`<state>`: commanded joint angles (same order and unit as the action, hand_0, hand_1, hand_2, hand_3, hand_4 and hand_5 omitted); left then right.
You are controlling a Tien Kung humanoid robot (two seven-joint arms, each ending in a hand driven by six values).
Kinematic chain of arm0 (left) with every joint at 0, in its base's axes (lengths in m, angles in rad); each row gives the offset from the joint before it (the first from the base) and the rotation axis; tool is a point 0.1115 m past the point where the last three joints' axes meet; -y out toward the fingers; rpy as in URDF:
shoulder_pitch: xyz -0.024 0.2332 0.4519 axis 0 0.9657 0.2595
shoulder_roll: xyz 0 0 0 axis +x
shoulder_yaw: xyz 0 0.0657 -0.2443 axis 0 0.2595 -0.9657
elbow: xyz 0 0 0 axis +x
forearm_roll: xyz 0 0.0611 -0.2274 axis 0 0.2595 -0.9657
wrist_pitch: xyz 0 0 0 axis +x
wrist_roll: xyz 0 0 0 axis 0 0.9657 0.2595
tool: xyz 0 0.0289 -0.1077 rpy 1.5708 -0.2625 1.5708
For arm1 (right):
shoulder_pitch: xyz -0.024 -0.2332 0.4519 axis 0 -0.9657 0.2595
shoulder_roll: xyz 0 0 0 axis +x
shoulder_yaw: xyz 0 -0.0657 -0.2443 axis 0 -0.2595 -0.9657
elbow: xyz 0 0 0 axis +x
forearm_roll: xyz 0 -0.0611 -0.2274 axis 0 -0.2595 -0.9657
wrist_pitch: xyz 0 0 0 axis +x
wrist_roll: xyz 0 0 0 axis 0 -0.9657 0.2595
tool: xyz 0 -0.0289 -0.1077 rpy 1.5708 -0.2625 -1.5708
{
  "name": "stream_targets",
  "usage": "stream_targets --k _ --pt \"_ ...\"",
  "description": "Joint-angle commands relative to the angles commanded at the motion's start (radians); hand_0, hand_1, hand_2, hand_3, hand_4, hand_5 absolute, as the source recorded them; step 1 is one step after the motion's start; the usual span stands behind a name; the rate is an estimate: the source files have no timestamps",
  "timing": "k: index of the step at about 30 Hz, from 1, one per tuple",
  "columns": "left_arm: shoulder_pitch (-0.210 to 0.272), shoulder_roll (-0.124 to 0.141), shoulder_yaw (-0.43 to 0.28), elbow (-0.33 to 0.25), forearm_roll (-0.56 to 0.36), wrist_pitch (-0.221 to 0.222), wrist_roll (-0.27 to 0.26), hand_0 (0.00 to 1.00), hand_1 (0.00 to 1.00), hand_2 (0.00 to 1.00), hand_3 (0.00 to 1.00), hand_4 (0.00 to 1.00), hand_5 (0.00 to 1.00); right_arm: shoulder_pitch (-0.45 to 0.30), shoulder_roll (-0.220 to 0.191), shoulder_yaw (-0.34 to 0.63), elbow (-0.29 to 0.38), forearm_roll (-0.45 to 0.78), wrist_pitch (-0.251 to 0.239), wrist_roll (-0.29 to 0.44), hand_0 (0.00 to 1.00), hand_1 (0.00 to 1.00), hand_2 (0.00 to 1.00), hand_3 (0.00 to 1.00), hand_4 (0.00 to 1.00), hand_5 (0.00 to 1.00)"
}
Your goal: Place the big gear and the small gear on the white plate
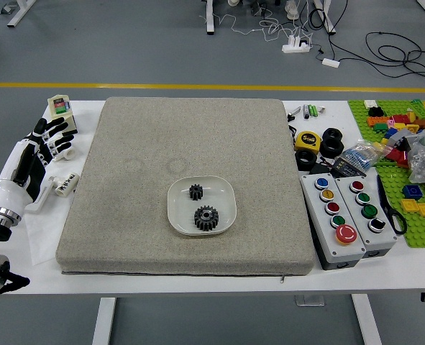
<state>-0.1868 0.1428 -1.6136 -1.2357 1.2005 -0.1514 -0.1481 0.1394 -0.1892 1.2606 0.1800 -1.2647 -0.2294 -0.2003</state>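
My left hand (57, 141) is over the table's left edge, its fingers extended and loosely spread, holding nothing. It is well to the left of the white plate (180, 218), which lies on the grey cloth-covered board. Inside the plate are two black gears: the small gear (196, 192) toward the back and the big gear (206, 218) in front of it. The two gears lie apart from each other. My right hand is out of view.
The grey board (133, 158) fills the table's middle. By the left hand are a cream device (60, 106), white pipe pieces and a white box. At right stand button boxes (334, 248), a tape measure (308, 141), black rings, scissors and a green baseplate (422, 233) with bricks.
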Motion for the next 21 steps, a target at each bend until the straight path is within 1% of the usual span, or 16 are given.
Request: stream_targets --k 3,20,21 --pt "0.002 -0.001 0.002 0.001 0.008 -0.004 0.002 0.819 0.791 0.885 0.805 0.963 0.987 0.001 0.000 0.000 0.000 0.001 0.000 0.000 0.672 0.678 0.757 0.575 0.774 0.612" --pt "0.000 -0.007 0.003 0.008 0.043 -0.011 0.009 0.826 0.792 0.882 0.804 0.963 0.983 0.005 -0.002 0.006 0.000 -0.002 -0.001 0.003 0.672 0.678 0.757 0.574 0.773 0.612" --pt "0.000 -0.007 0.003 0.009 0.045 -0.011 0.009 0.828 0.793 0.879 0.804 0.969 0.996 0.005 -0.002 0.007 0.000 -0.002 -0.001 0.003 0.671 0.678 0.756 0.574 0.773 0.612"
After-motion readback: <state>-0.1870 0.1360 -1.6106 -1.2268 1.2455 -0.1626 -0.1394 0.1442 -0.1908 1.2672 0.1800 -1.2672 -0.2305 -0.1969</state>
